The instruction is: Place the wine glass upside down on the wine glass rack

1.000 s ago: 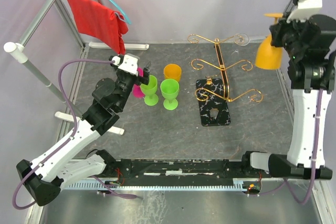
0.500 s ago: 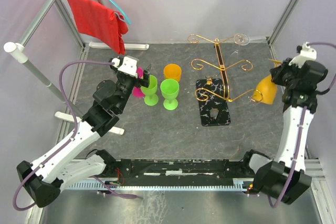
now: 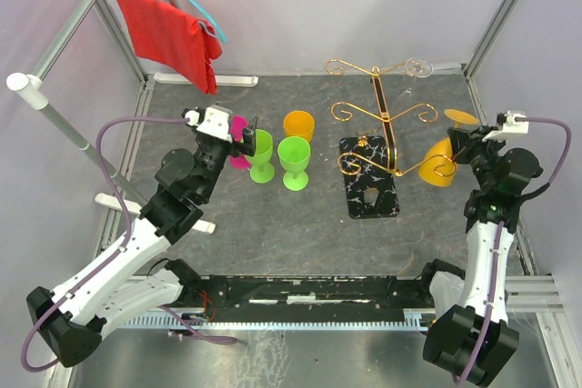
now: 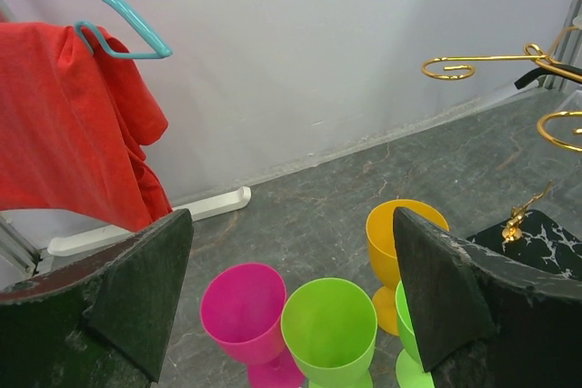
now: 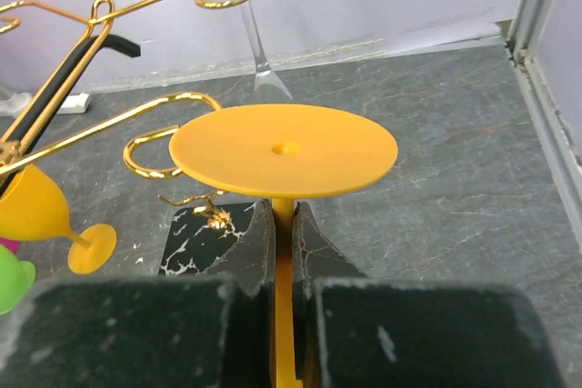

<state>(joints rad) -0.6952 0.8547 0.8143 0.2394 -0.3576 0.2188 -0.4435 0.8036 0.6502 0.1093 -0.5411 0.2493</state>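
Observation:
My right gripper [image 3: 462, 144] is shut on the stem of an orange wine glass [image 3: 438, 176]. I hold it upside down with its foot [image 5: 284, 150] on top. The bowl is beside the scroll end of the lower right arm of the gold wire rack [image 3: 386, 115]; I cannot tell whether they touch. The rack stands on a black, white-veined base [image 3: 368, 190]. In the right wrist view my fingers [image 5: 256, 243] pinch the stem just under the foot. My left gripper [image 3: 244, 132] is open and empty above a pink glass [image 4: 244, 313] and a green glass [image 4: 328, 329].
A clear wine glass [image 3: 418, 67] hangs upside down from the rack's back top arm. Another orange glass [image 3: 298, 124] and a second green glass [image 3: 294, 161] stand left of the rack. A red cloth [image 3: 168, 35] hangs on a blue hanger at the back left.
My right arm has come down and moved left, carrying the orange glass from high at the right to the rack's lower right arm. My left gripper has shifted slightly.

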